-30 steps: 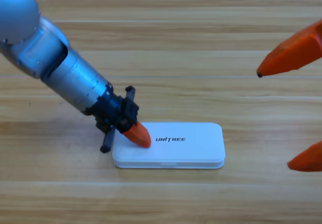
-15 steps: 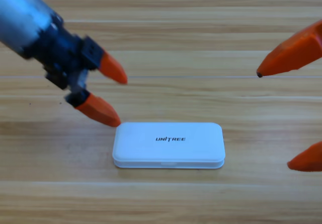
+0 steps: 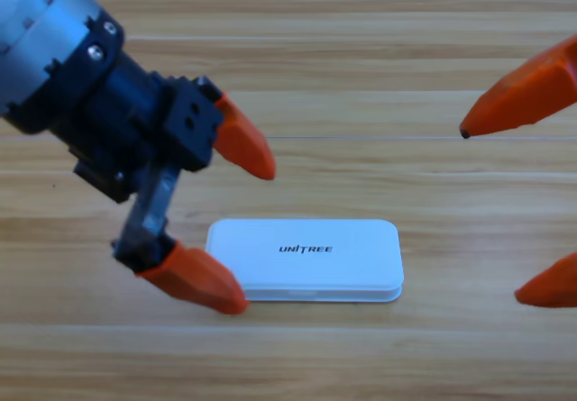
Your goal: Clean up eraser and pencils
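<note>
The white UNITREE-printed case (image 3: pixel 311 259) lies flat on the wooden table with its lid down. My left gripper (image 3: pixel 255 236) hangs open and large in the picture over the case's left end, one orange jaw above the case's far edge and the other over its near left corner. At the right edge my right gripper (image 3: pixel 491 214) waits open, with only its two orange jaw tips showing. The eraser and the pencils are out of view.
Bare wooden table (image 3: pixel 361 59) lies all round the case. The left arm's grey body fills the upper left corner.
The left gripper was pressing on the case's left end, then lifted away to the upper left and opened. It has since come closer to the camera, with its jaws spread wider over the case's left end.
</note>
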Action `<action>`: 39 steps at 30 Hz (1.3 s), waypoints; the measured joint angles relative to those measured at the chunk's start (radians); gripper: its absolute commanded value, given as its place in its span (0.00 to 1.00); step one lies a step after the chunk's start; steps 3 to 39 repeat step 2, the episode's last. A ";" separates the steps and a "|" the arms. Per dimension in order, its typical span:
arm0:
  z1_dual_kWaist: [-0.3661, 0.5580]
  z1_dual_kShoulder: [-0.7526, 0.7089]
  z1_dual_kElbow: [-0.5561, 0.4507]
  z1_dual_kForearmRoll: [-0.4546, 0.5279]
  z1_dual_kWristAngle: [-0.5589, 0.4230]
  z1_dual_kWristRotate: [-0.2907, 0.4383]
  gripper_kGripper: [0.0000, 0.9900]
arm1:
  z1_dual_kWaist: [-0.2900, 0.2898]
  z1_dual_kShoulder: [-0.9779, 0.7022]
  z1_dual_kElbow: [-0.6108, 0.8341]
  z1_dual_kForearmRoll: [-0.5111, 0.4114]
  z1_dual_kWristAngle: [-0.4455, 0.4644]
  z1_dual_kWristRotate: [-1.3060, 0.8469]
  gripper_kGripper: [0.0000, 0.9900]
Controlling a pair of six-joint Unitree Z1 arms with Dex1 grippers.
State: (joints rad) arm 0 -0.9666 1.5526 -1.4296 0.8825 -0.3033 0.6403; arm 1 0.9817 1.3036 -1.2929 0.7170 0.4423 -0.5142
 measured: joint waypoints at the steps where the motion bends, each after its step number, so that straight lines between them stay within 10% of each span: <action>1: -0.021 0.000 -0.009 0.000 0.019 -0.017 1.00 | 0.000 0.000 0.000 0.000 0.000 0.000 0.94; 39: -0.037 0.000 -0.016 0.000 0.037 -0.026 1.00 | 0.000 0.000 0.000 0.000 0.000 0.000 0.94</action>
